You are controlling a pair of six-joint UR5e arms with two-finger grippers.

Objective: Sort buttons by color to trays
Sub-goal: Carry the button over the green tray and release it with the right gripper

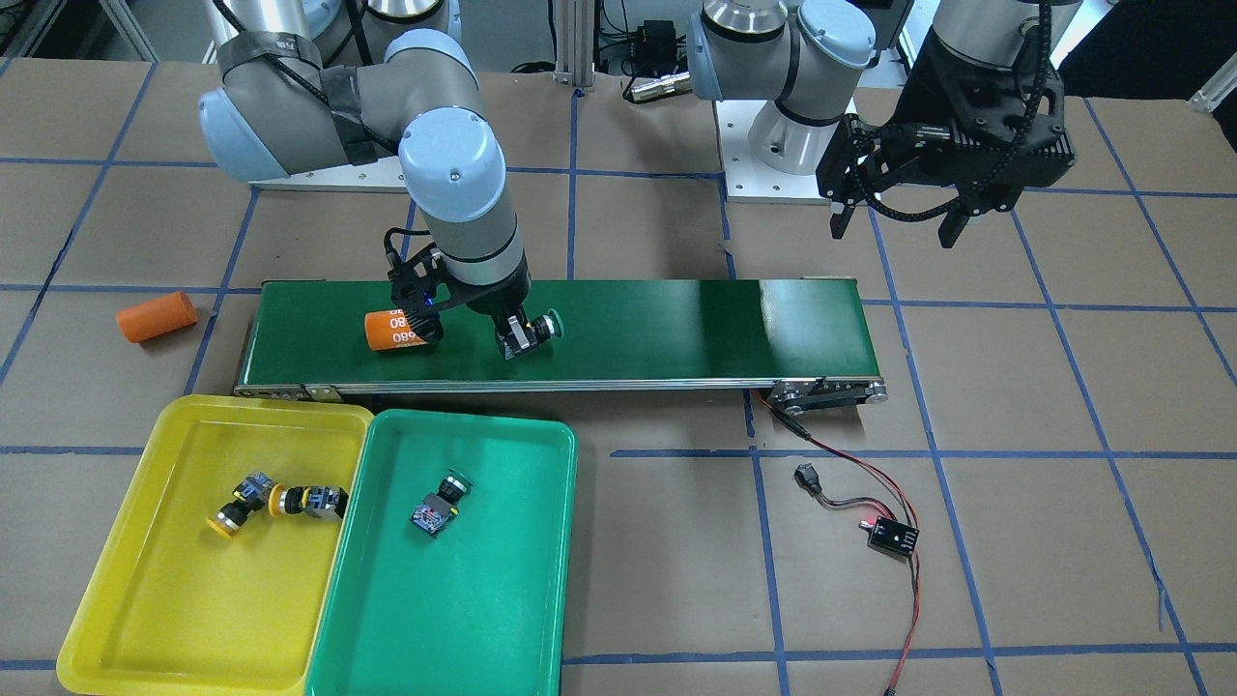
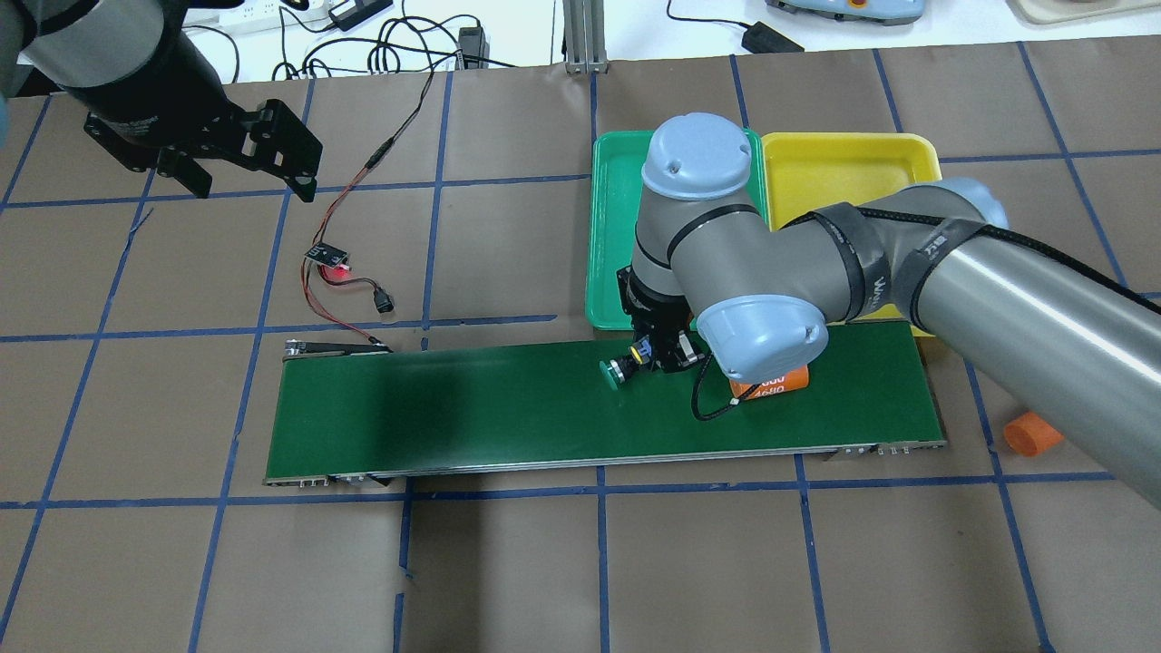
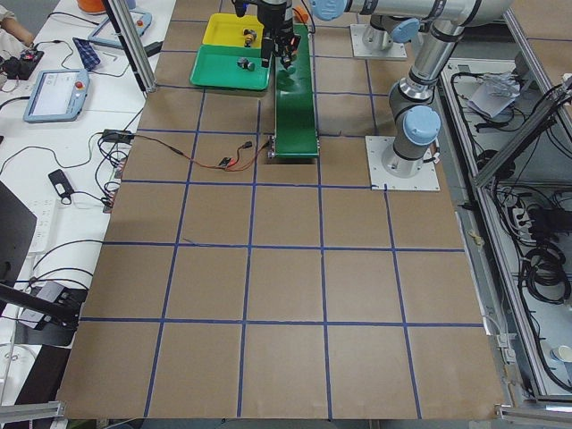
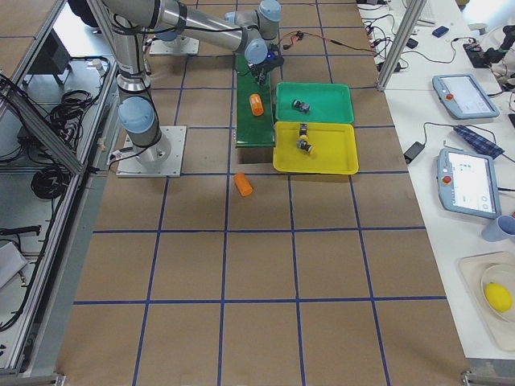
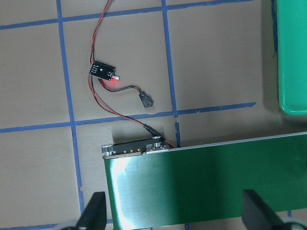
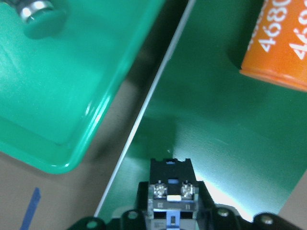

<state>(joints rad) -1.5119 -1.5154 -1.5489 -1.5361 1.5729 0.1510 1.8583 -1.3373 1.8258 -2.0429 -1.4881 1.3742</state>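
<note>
Right gripper (image 1: 519,338) was clamped on the body of green-capped button (image 1: 552,326) at conveyor belt (image 1: 676,329). Left gripper (image 1: 896,230) hung wide open, empty, above table (image 1: 1063,503).

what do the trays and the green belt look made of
The yellow tray and green tray: likely moulded plastic, smooth semi-gloss, with soft highlights on rounded rims. The conveyor belt: probably rubbery or PVC sheet, with a light sheen under the lamps.

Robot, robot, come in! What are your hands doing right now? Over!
Right hand shut on green button, at the belt. Left hand open, holding nothing. Orange cylinder lies close beside the grasp. Over.
</note>
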